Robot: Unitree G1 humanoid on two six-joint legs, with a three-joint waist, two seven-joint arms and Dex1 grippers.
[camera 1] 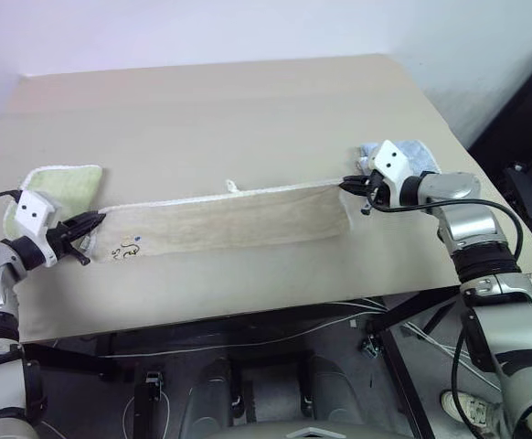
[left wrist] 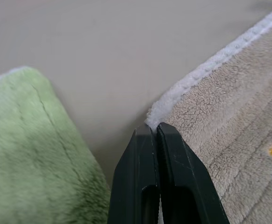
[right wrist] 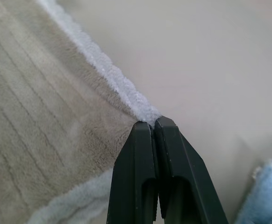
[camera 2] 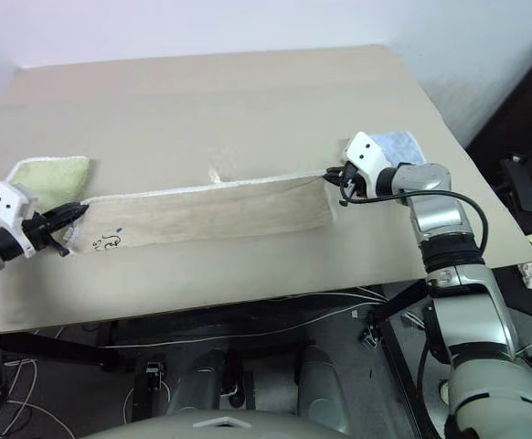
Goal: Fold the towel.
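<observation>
Left eye view, items running from the frame's left edge to its right:

Light green towel (camera 1: 60, 186), lying at middle left on the table (camera 1: 248, 101), just behind your left gripper.

Left gripper (camera 1: 90, 222), middle left: you are clenching it on the towel's white-edged corner, fingers (left wrist: 145, 177) pressed together over the edging.

Towel (camera 1: 229, 219), beige, stretching as a long band across the centre of the frame between your two grippers, its white loop (camera 1: 232, 187) sticking up at the far edge, a small dark mark near the left end.

Right gripper (camera 1: 356, 186), middle right: you are pinching the opposite far corner, fingers (right wrist: 143, 172) closed tight on the edging.

Light blue towel (camera 1: 412, 153), sitting just behind the right wrist.

Step in hand, as I judge it: you are carrying one long edge over to lay a lengthwise fold. The next move is calling for both grippers opening and letting go of the corners.
</observation>
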